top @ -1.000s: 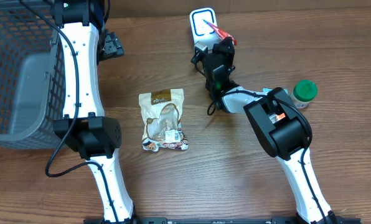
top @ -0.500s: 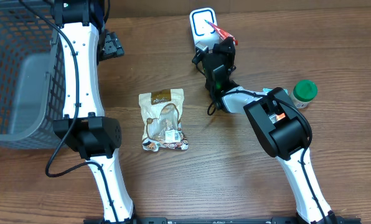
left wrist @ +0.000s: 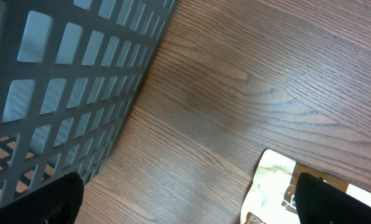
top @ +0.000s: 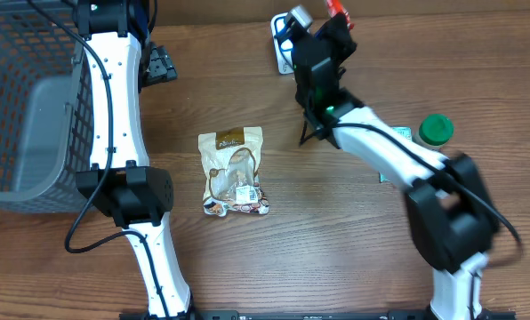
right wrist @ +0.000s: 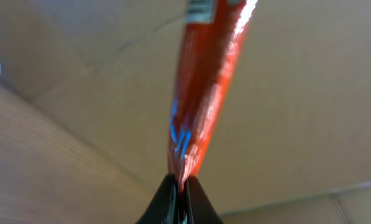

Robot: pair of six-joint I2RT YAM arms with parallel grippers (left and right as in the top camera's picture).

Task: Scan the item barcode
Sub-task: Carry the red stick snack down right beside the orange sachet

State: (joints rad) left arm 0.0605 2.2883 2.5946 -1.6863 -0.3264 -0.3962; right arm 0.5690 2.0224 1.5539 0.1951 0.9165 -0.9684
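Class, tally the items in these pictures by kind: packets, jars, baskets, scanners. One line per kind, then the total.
Packets: 3 (snack packet, red packet, teal packet)
Jars: 1 (green-lidded jar)
Baskets: 1 (grey basket)
Scanners: 1 (scanner)
Total: 6

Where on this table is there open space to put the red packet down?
Widest bare wood lies front centre, between the snack bag and the right arm. A smaller patch sits behind the snack bag, left of the scanner; another lies beyond the green-lidded jar. The left is crowded by the basket and left arm.
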